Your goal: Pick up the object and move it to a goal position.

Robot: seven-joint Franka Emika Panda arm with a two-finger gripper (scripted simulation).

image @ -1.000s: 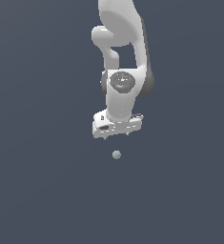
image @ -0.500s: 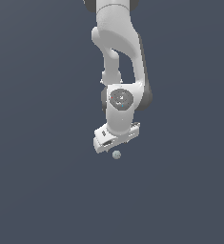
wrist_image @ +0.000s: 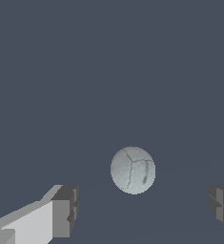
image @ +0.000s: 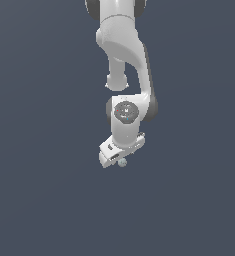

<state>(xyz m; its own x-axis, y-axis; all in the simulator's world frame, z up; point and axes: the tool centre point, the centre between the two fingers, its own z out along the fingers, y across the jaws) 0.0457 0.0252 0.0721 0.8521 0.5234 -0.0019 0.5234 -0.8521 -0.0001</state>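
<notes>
The object is a tiny pale grey, faintly greenish ball with a mottled, cracked surface, lying on the dark grey floor. In the exterior view my white gripper is right over it, so that only part of the ball shows below the hand. In the wrist view the ball lies between my two fingers, which stand wide apart on either side and do not touch it. The gripper is open and empty.
A flat dark grey floor fills both views. The white arm reaches down from the top of the exterior view. No other objects show.
The arm has come down and the gripper has dropped closer to the ball. The ball has not moved.
</notes>
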